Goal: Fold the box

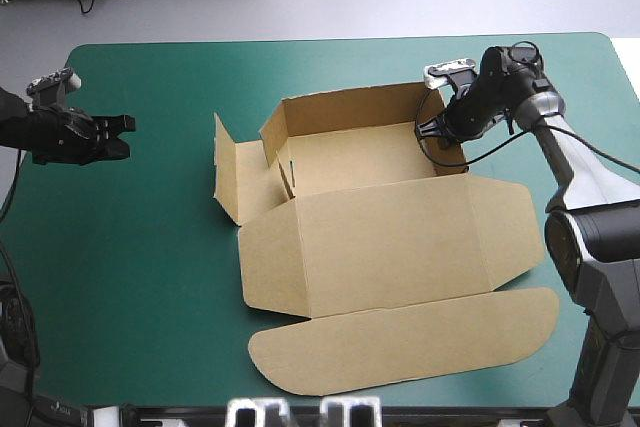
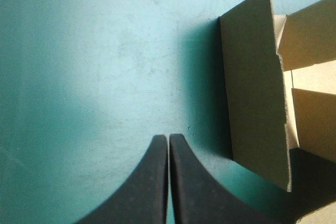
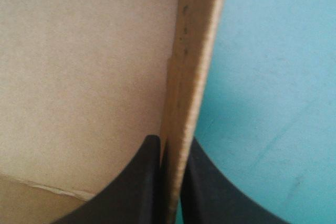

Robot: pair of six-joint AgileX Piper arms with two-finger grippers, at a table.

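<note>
The brown box (image 1: 370, 237) lies mid-table as an open tray with its far and side walls raised and the lid flat toward the near edge. My right gripper (image 1: 443, 139) is at the tray's right wall, shut on the box. In the right wrist view the wall's edge (image 3: 191, 66) runs between the two black fingers (image 3: 144, 182). My left gripper (image 1: 122, 135) hovers over the teal-green cover near the table's left edge, shut and holding nothing. The left wrist view shows its fingers (image 2: 169, 141) meeting, with the box's upright left flap (image 2: 254, 87) ahead and to one side.
The rounded tuck flap (image 1: 400, 342) of the lid reaches close to the table's near edge. Bare teal-green cover (image 1: 130, 247) spreads between the left gripper and the box.
</note>
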